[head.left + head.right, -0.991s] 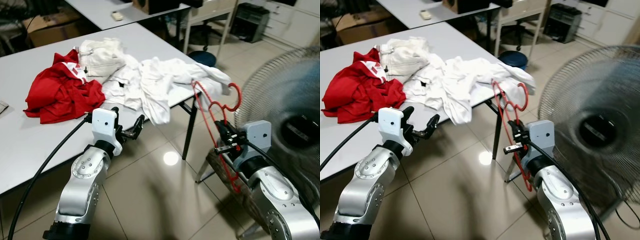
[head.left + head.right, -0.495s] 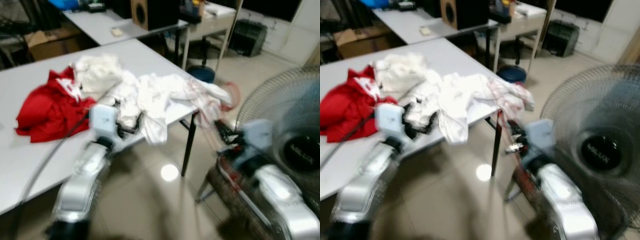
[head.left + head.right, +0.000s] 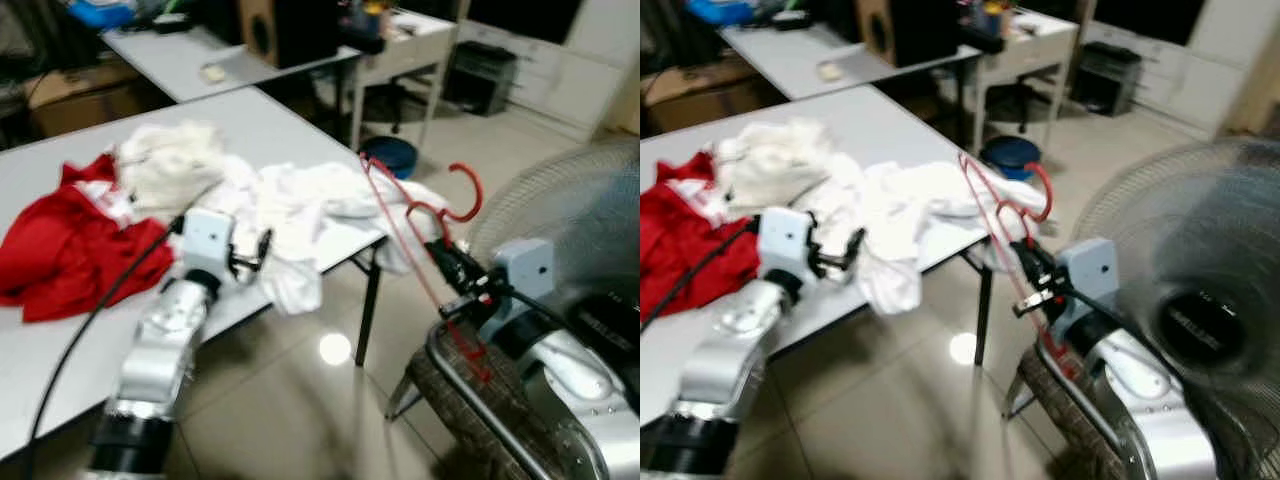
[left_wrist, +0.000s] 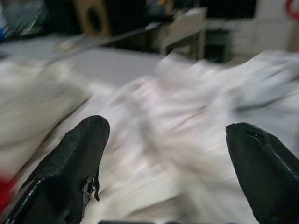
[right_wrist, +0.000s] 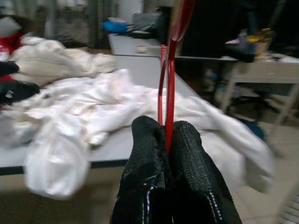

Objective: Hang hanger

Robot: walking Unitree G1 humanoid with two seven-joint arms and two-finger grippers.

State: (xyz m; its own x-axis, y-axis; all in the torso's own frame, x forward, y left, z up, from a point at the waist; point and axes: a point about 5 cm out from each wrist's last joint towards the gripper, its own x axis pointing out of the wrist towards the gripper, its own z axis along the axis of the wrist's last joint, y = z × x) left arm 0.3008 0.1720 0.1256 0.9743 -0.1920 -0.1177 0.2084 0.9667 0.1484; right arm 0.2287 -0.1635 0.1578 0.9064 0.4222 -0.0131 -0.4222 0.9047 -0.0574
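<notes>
My right gripper (image 3: 452, 272) is shut on a red wire hanger (image 3: 415, 215), held upright off the table's right corner with its hook (image 3: 465, 190) at the top right. In the right wrist view the hanger's red wire (image 5: 167, 79) rises from between the two closed black fingers (image 5: 147, 154). My left gripper (image 3: 255, 250) stands open over the table's front edge, close to the pile of white clothes (image 3: 290, 195). Its two black fingers (image 4: 70, 163) are spread wide with blurred white cloth (image 4: 168, 126) beyond them.
A grey table (image 3: 60, 330) carries a red garment (image 3: 60, 235) on the left and the white clothes. A large standing fan (image 3: 570, 220) is at the right, with a dark metal-framed chair (image 3: 470, 400) below my right arm. More tables and a speaker (image 3: 285, 25) stand behind.
The camera has shifted, so the whole scene has moved. My right gripper still holds the hanger, which now stands a little higher against the table corner. My left gripper stays open.
</notes>
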